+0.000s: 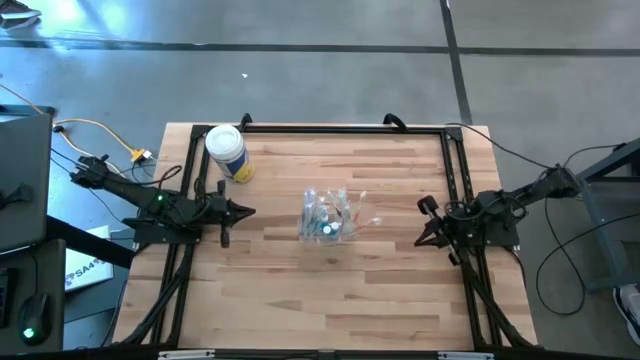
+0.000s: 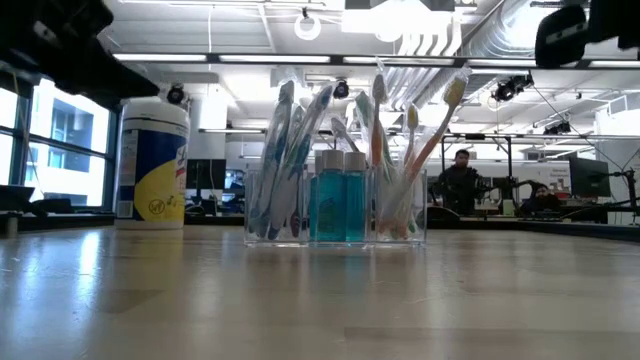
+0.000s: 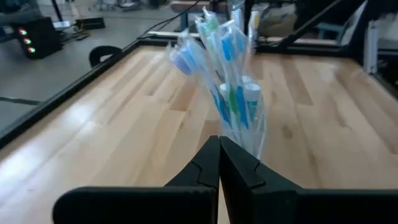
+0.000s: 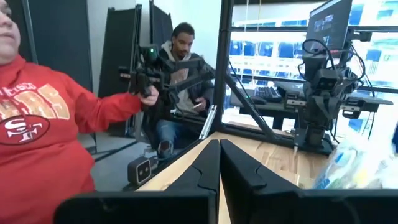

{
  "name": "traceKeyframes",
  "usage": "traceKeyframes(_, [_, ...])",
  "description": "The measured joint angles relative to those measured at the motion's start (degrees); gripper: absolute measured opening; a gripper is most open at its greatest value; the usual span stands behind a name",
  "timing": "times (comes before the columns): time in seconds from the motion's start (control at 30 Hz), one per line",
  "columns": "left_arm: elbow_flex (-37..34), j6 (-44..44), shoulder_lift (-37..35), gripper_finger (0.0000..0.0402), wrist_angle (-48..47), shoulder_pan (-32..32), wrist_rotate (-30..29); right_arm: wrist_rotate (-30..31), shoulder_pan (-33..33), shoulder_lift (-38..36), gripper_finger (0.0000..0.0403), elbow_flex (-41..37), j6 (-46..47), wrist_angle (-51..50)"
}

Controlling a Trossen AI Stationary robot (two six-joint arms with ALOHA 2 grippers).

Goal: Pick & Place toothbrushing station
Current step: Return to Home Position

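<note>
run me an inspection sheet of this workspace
surface: light wooden table top, no spills seen
job's things: clear plastic organizer mid-table, holding pastel toothbrushes heads up and two blue white-capped tubes
clutter: white-lidded round canister with yellow label, left rear
grippers: left gripper and right gripper empty, jaws shut, either side of organizer
cables: yellow cable off the table's left
surroundings: person in red shirt, seated person

"SF" emblem on red sweatshirt (image 4: 37,163)
</note>
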Motion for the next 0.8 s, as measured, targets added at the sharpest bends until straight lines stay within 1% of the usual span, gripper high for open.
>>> traceKeyframes(0.17, [-6.45,0.01,-5.74,0.0001,3.66,0.00,2.34,-2.83,-4.26,-0.55,0.0002,-5.30,3.23,6.47])
traceKeyframes(0.33, [-9.60,-0.81,-9.84,0.0000,3.92,0.00,5.89,-4.91,-8.40,-0.50,0.0003,-5.96,4.92,5.93])
traceKeyframes(0.47, [-10.58,0.48,-11.75,0.0000,5.04,0.00,9.48,-8.40,-11.61,-0.50,0.0003,-5.98,4.59,6.74])
traceKeyframes(0.6, [-10.67,1.78,-11.86,0.0000,5.00,-0.02,15.34,-10.24,-15.00,-0.50,0.0003,-6.00,4.53,6.63])
traceKeyframes(0.73, [-10.84,2.36,-11.89,0.0000,5.89,0.00,15.97,-11.64,-18.14,-0.50,0.0003,-6.00,4.57,6.63])
traceKeyframes(0.8, [-10.95,4.28,-11.89,0.0000,6.59,0.00,15.97,-11.71,-19.59,-0.50,0.0003,-6.02,4.57,6.63])
